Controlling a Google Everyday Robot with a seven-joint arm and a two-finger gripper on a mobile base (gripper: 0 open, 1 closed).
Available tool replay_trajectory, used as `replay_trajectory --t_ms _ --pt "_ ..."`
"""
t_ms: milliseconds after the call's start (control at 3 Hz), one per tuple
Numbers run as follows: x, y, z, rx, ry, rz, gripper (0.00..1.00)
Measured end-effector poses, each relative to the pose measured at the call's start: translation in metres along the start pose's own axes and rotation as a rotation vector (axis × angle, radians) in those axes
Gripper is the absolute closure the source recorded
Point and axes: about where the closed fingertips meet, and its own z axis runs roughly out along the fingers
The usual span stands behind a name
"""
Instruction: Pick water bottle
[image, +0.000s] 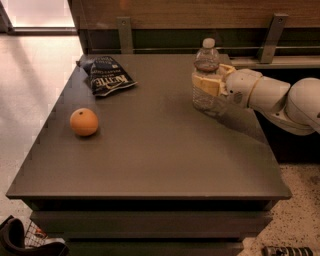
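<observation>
The water bottle (205, 99) is a small clear ribbed bottle with a white cap and a dark label band near the neck. It stands upright on the right rear part of the dark table (150, 155). My gripper (209, 84) reaches in from the right on a white arm. Its yellowish fingers (206, 85) are opening around the bottle's middle. The bottle's base looks level with the table top.
An orange (83, 122) lies on the left side of the table. A dark chip bag (106, 75) lies at the rear left. A wooden wall with metal brackets (272, 37) runs behind the table. The table's right edge is close under my arm.
</observation>
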Motion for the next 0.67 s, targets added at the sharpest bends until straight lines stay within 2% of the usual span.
replay_trajectory --t_ms 667 --pt "-0.0005 0.0009 0.0010 -0.002 0.000 0.000 0.00"
